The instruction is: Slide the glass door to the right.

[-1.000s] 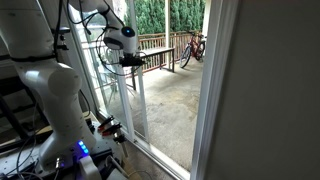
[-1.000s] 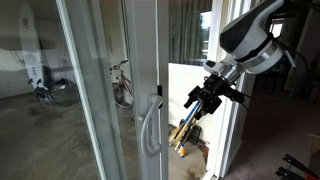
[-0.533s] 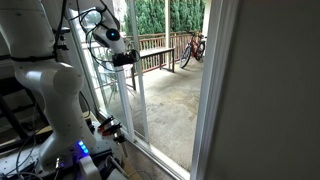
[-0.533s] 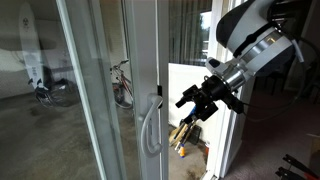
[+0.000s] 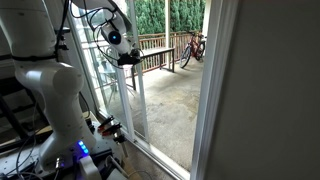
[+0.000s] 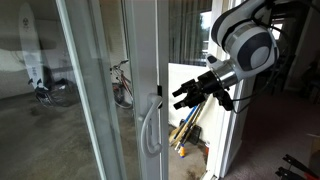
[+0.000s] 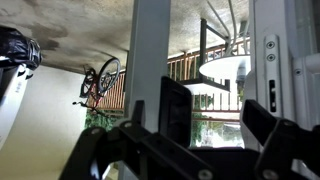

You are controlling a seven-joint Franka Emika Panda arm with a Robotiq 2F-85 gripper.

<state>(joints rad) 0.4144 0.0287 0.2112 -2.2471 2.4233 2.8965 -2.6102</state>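
Observation:
The glass door (image 5: 139,106) is a tall clear panel with a slim white edge stile, standing at the left of the opening onto the patio. In an exterior view its stile (image 6: 160,60) carries a curved white handle (image 6: 150,126). My gripper (image 6: 183,98) hangs open just right of that stile at handle height, apart from it, with nothing between its fingers. It also shows beside the door edge as the gripper (image 5: 127,59). In the wrist view the gripper (image 7: 215,118) frames a gap of open air, with the door stile (image 7: 150,45) just right of it.
A bicycle (image 5: 193,48) and a wooden railing (image 5: 155,45) stand outside on the concrete patio. The broad white wall jamb (image 5: 215,100) bounds the opening on the right. The robot's white base (image 5: 60,110) and cables sit inside by the door. Long-handled tools (image 6: 186,135) lean behind the gripper.
The gripper has moved closer to the door's edge stile and the wrist has turned. Its jaws have stayed open. The door has not moved.

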